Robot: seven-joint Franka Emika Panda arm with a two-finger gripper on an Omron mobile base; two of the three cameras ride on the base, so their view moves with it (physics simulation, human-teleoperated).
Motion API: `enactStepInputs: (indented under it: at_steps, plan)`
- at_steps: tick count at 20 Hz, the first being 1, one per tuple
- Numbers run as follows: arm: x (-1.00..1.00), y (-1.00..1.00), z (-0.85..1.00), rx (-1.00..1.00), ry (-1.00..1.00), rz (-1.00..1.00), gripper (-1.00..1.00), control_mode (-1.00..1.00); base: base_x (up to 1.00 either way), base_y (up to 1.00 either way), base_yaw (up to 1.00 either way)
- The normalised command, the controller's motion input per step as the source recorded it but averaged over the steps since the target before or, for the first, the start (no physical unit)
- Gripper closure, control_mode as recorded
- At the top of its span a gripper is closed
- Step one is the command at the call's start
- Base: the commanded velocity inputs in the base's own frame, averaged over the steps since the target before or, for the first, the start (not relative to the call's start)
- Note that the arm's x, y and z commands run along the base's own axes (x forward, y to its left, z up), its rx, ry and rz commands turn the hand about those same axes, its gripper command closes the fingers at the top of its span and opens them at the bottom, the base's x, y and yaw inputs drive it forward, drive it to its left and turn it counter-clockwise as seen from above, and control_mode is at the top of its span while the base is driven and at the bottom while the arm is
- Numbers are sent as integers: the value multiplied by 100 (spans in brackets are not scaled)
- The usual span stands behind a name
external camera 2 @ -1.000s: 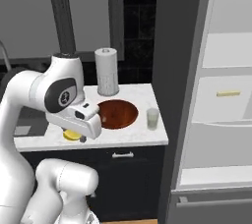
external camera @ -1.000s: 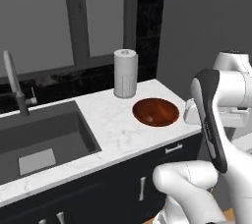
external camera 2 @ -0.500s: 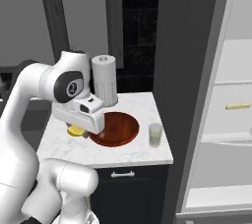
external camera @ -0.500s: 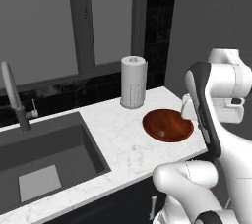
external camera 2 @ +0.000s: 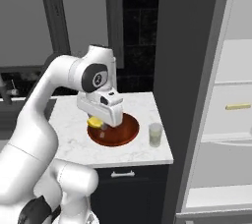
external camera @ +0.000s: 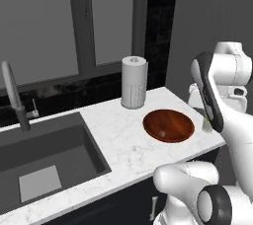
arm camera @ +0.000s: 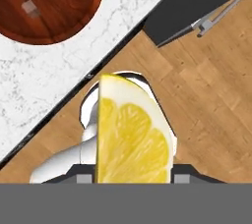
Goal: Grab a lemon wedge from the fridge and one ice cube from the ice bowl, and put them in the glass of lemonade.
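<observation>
Base driven closer, claw (external camera 2: pixel 98 124) gripping juicy lemon wedge (arm camera: pixel 130 132), glossy wooden ice bowl (external camera: pixel 168 125)

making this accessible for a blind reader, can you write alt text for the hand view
A bright yellow lemon wedge held in the jaws fills the lower middle, cut face showing. At upper left sits a reddish-brown wooden bowl with one small ice cube inside, on a white marble counter whose edge runs diagonally above a wood floor.

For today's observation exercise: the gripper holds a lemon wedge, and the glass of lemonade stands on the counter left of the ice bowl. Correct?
Not quite. The right base view shows the glass of lemonade to the right of the ice bowl. The gripper does hold the lemon wedge.
</observation>
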Motion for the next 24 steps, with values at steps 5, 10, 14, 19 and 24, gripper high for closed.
enactStepInputs:
  at_steps: [5, 10, 14, 19, 24]
  plan:
    - [57, -69, -6, 0, 9, -32, 100, -100, 0, 0, 0]
    - [58, -20, -37, -6, 0, -1, 100, -100, 0, 0, 0]
    - [72, -5, -54, -5, -7, 0, 100, -100, 0, 0, 0]
    - [65, -19, -52, 0, -14, -1, 100, -100, 0, 0, 0]
    - [47, -42, -28, 0, -6, -1, 100, -100, 0, 0, 0]
